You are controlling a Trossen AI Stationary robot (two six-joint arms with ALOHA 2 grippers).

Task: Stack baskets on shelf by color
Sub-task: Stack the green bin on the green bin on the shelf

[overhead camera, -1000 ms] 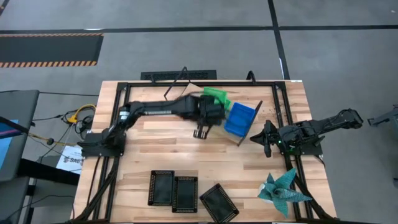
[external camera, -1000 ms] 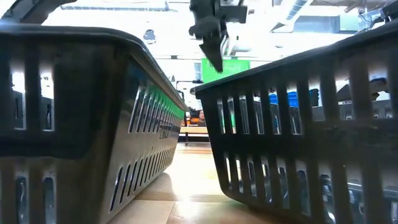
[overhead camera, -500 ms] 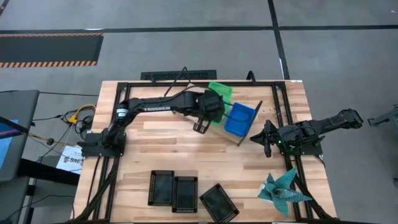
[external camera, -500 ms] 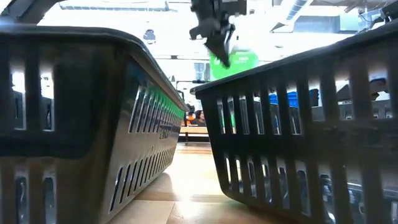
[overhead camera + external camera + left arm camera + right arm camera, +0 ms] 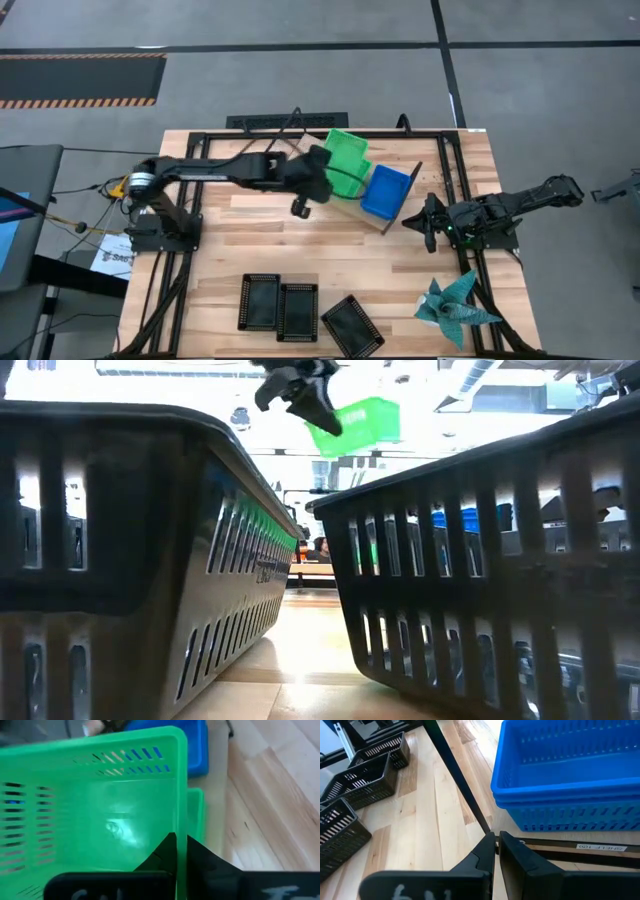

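The left gripper [image 5: 318, 176] is up in the air over the far side of the table, and its jaws are shut tight on the wall of a green basket [image 5: 346, 155]. In the left wrist view one dark finger sits inside that wall and one outside. The basket is off the table and tipped. Under it another green basket [image 5: 196, 822] rests on the shelf [image 5: 404, 208], just beside the blue baskets [image 5: 386, 190], which sit stacked on the same shelf. So the step in hand looks like this: put the held green one on the green pile. The blue pile looks done, though I cannot count its baskets for sure. Next, I think the left arm needs to turn its basket flat, line it up right over the green one below, and go down slowly so it slips inside. Then the jaws can let go. If it comes down crooked it might catch on the rim or bump the blue pile. The right gripper [image 5: 428, 222] waits low by the near end of the shelf, with its jaws almost shut and nothing in them. Three black baskets [image 5: 281, 306] sit close together at the near side of the table, not yet picked up. A teal spiky star [image 5: 452, 305] lies at the near right corner, and it is not part of the job
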